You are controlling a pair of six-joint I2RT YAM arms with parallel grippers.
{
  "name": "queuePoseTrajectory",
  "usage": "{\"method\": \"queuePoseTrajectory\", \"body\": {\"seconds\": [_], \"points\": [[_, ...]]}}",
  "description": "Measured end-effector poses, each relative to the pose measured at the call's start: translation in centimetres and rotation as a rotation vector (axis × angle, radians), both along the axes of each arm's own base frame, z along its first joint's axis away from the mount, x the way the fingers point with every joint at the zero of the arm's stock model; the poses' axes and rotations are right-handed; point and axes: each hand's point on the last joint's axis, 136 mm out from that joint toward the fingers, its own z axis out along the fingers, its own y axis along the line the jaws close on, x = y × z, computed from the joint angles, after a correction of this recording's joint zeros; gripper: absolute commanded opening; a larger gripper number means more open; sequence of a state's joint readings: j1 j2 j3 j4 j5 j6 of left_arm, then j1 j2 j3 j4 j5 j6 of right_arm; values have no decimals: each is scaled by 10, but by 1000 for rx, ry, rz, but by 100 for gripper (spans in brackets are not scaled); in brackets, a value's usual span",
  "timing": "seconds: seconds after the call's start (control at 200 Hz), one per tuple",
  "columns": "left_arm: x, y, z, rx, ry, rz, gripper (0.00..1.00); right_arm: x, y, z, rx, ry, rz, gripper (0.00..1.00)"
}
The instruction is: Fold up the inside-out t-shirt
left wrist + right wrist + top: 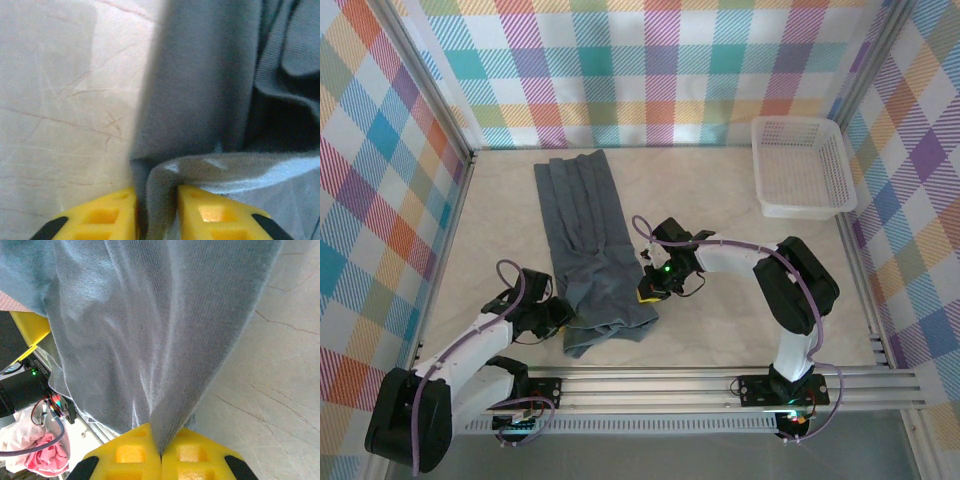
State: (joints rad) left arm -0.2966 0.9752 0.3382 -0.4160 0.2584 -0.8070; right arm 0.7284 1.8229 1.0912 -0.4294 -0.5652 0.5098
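The inside-out t-shirt (585,230) lies as a long dark slate-grey strip running from the back of the table toward the front, its near end bunched up. My left gripper (563,320) is at the near left corner of the strip, and in the left wrist view its yellow fingers (107,215) are closing on a raised fold of the t-shirt (200,90). My right gripper (648,290) is at the strip's right edge. In the right wrist view its jaws (161,432) pinch the t-shirt (150,315), which rises in a taut sheet above them.
A white mesh basket (805,208) stands at the back right corner. Checked walls enclose the table on three sides. An aluminium rail (670,385) runs along the near edge. Bare marbled tabletop (720,330) lies right of the shirt.
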Motion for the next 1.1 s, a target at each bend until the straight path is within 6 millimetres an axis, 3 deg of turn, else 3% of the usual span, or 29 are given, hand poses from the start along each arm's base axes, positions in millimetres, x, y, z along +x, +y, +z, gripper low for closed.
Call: {"method": "queuePoseTrajectory", "body": {"seconds": [0.065,0.29,0.46,0.575,0.67,0.755,0.825,0.97,1.1], "points": [[-1,2,-1,12,7,0,0,0,0,0,-1,1,0,2],[-4,-5,8,-19,-12,-27,0,-6,-8,-9,-27,17,-7,1],[-31,-16,13,-51,37,-105,0,-32,-28,-20,-66,63,-5,0],[-52,-22,18,-71,67,-149,0,-46,-37,-10,-70,71,0,0],[-55,-22,30,-71,65,-153,0,-43,-36,5,-65,37,4,0],[-44,-21,48,-45,39,-144,0,-24,-28,25,-62,-34,0,0],[-27,-20,70,-10,-3,-133,0,4,-16,51,-38,-139,-15,0],[32,-9,120,72,-128,-70,0,78,8,115,39,-383,-68,0],[92,19,145,109,-200,48,0,151,24,156,89,-537,-119,0]]}}
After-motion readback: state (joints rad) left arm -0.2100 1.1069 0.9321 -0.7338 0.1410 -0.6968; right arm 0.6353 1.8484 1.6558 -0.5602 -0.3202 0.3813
